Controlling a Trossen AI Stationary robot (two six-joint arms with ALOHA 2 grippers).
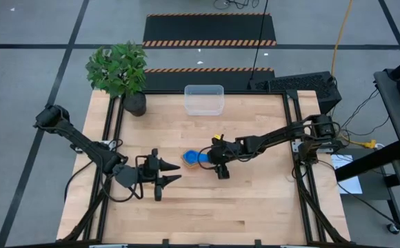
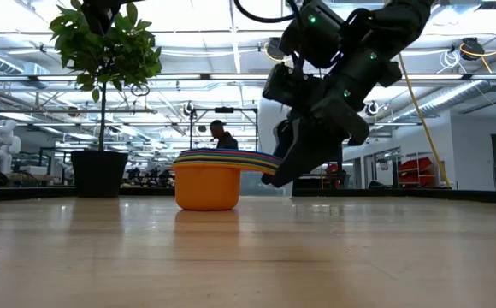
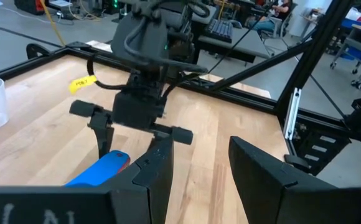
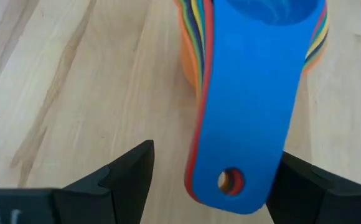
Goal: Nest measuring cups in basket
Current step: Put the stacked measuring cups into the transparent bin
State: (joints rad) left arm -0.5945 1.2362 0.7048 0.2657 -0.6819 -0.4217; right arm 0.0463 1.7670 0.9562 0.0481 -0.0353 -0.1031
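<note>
The measuring cups (image 1: 193,158) stand nested in one stack on the table's middle, orange cup (image 2: 205,190) at the bottom, blue cup on top. Their stacked handles (image 4: 243,124) point toward my right gripper (image 4: 216,155). That gripper is open and low over the table, one finger on each side of the handles' free end (image 2: 269,171), not clearly touching. My left gripper (image 1: 174,172) is open and waits just left of the stack, facing it (image 3: 199,168). The clear basket (image 1: 204,98) stands at the far edge, apart from the cups.
A potted plant (image 1: 121,72) stands at the table's far left corner, left of the basket. Bare wood lies between the cup stack and the basket and along the near edge. A person shows far off in the room behind (image 2: 221,135).
</note>
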